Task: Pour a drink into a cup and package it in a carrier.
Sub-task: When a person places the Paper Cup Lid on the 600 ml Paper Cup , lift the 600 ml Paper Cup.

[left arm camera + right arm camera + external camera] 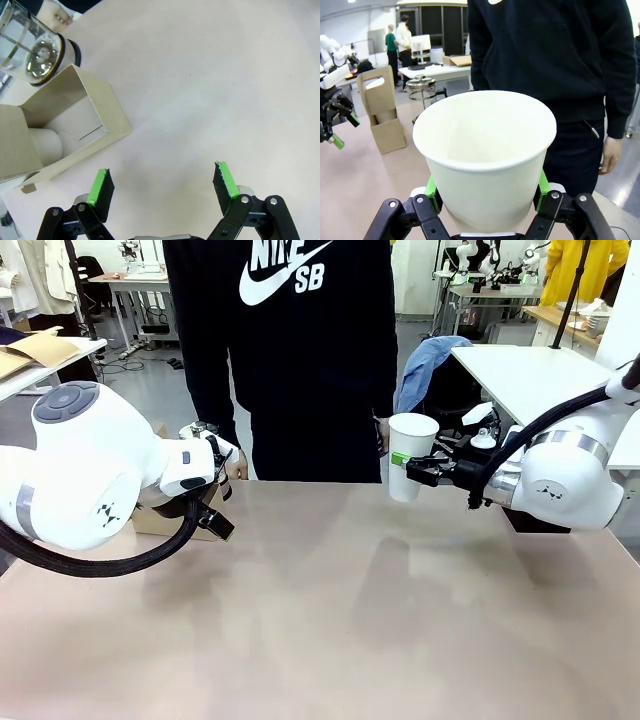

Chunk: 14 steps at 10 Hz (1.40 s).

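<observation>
The right gripper (488, 192) is clamping its green pads on either side of a white paper cup (485, 145), holding it upright and clear of the table (330, 620) on the robot's right, with its inside looking empty. The left gripper (163, 181) is hanging with its fingers spread wide and nothing between them, pointing down at bare tabletop just beside the carrier (102, 107). The brown cardboard carrier is standing at the table's far left, and the glass plunger jug (37, 50) is sitting right behind it, close to the far edge. A person (300, 370) in a dark hooded top is standing across the table between the two arms, one hand (610, 155) hanging loose beside the cup. In the front view the left arm's white housing is blocking most of the carrier and nearly all of the jug. A pale rounded shape (47, 145) is sitting inside the carrier, too cut off to identify, and how much drink the jug is holding is hard to judge.
</observation>
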### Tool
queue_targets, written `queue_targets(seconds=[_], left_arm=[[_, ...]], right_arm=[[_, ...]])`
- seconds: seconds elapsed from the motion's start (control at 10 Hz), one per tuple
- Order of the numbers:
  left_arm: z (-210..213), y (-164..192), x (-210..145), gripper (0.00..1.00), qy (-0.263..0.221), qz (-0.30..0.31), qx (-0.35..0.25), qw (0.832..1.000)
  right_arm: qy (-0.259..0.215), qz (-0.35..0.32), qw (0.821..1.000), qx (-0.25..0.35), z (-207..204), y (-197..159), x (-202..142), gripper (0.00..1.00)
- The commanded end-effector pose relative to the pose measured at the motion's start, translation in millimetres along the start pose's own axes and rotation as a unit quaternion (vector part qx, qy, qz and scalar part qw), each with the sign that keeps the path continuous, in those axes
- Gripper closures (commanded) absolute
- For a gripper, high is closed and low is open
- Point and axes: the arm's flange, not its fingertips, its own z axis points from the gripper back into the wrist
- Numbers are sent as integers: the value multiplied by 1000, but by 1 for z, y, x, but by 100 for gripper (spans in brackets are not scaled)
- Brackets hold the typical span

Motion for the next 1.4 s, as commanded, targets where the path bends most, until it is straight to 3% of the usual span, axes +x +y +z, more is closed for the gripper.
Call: queue_targets(seconds=[0.0,1.3], left_arm=[[0,0,0,0,0,1,0,1000],[0,0,0,0,0,1,0,1000]], right_arm=[[1,1,1000,-8,-2,2,5,20],[1,1,1000,-8,-2,2,5,20]])
